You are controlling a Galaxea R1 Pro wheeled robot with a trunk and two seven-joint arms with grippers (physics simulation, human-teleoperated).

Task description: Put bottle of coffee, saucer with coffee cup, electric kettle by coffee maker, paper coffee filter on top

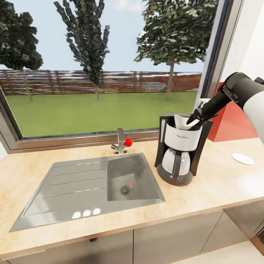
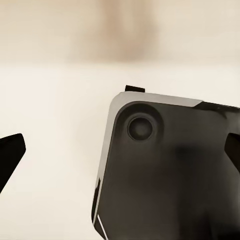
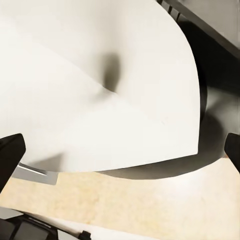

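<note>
Cabinet fronts [image 1: 176, 238] lie nearest in the head view, under the bench [image 1: 205, 190] with its single sink [image 1: 91, 187] and one tap [image 1: 121, 141]. One coffee maker [image 1: 178, 150] stands on the bench right of the sink, and one paper filter [image 1: 182, 123] is seen at its top. The right gripper [image 1: 194, 119] is reached down to the filter's edge; from this view it cannot be told whether its fingers grip the paper. One saucer [image 1: 243, 158] lies on the bench, well apart to the right of the machine. One window [image 1: 102, 69] is seen behind.

In the left wrist view, a dark rounded body [image 2: 170, 175] is seen against a pale surface; it cannot be identified. The left fingers [image 2: 10, 155] are spread wide, with nothing between them.

In the right wrist view, the filter [image 3: 95, 90] is seen close up as one curved white sheet above the bench [image 3: 140, 205]. The right fingers [image 3: 11, 150] stand wide at the picture's edges, apparently not clamped on it.

A slip is judged possible: if the paper is seated unevenly in the top, it may tip out onto the bench as the arm is drawn away, or be dragged by a fingertip.
</note>
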